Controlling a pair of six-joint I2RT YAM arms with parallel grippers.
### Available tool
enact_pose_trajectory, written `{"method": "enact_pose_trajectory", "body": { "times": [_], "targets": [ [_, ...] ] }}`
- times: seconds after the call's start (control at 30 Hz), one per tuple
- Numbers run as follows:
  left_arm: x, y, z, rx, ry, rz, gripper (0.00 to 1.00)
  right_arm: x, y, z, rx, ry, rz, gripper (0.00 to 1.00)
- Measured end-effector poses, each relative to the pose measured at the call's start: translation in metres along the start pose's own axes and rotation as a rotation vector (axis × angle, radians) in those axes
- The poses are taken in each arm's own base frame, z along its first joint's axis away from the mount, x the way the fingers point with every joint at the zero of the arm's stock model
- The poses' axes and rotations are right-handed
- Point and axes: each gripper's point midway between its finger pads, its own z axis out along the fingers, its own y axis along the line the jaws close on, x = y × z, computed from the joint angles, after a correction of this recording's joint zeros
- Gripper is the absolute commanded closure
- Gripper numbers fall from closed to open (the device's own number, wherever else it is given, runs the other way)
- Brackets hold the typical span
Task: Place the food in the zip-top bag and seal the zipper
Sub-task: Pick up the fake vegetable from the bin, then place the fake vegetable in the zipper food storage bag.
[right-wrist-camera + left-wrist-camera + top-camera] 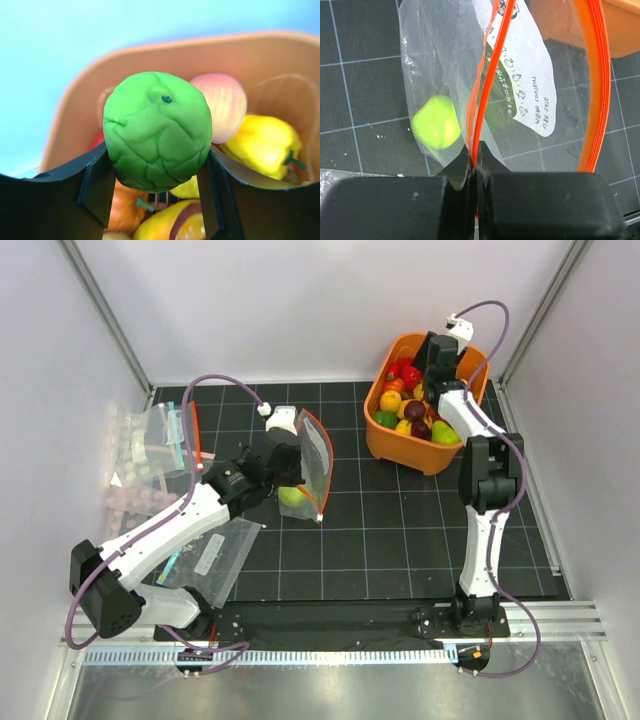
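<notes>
Left claw [474,172]: jaws closed on the thin orange-red zipper [487,85] of the clear floppy zip-top bag [427,60], which stands upright on the black gridded desk [400,530] with its mouth open. One yellow-green toy fruit [437,122] lies inside. Right claw [157,175]: both fingers grip a wrinkled green toy vegetable [157,135] over the orange plastic tub [280,65] holding more toy food [225,107]. Only the top view shows the tub standing right of the bag, apart from it.
</notes>
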Motion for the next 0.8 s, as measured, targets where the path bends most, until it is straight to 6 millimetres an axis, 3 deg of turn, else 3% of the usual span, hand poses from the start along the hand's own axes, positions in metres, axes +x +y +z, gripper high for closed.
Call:
{"method": "enact_pose_trajectory", "body": {
  "times": [0.17, 0.3, 0.4, 0.67, 0.8],
  "targets": [
    [0.001, 0.000, 0.001, 0.001, 0.004, 0.001, 1.00, -0.041, 0.010, -0.046, -0.042, -0.032, 0.029, 0.75],
    [0.004, -0.004, 0.001, 0.021, 0.018, 0.001, 1.00, -0.052, 0.024, -0.091, -0.100, -0.017, 0.053, 0.76],
    [0.005, -0.006, 0.001, 0.031, 0.023, 0.002, 1.00, -0.044, 0.040, -0.133, -0.159, 0.021, 0.052, 0.77],
    [0.005, -0.009, 0.001, 0.047, 0.027, 0.004, 1.00, -0.005, 0.115, -0.258, -0.462, 0.179, 0.051, 0.80],
    [0.007, -0.011, 0.001, 0.058, 0.035, 0.005, 1.00, 0.009, 0.121, -0.317, -0.603, 0.242, 0.071, 0.80]
  ]
}}
